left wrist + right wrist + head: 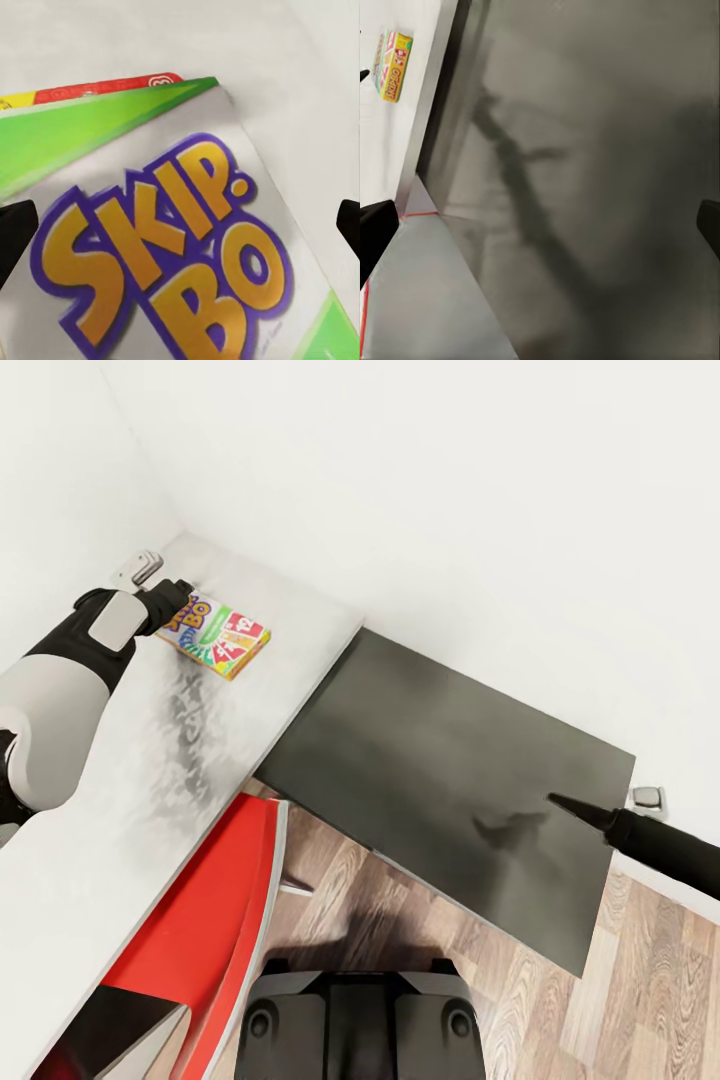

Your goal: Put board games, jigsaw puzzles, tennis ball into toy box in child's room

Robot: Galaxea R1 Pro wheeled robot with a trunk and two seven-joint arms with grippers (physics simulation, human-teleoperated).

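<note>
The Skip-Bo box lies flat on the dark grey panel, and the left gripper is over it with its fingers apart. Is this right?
Not quite. The Skip-Bo box lies flat on the light grey table, not on the dark grey panel; the head view shows this. The rest holds: the left gripper is over it with fingers apart, as the left wrist view shows.

Board game (215,634): lies flat on the table (150,780), near its far corner where two walls meet.
Left gripper (180,598): just above the board game's left end.
Side panel (450,780): right of the table top.
Right gripper (570,807): over the side panel's right part.
Chair (215,930): before the table, tucked partly beneath its edge.
</note>
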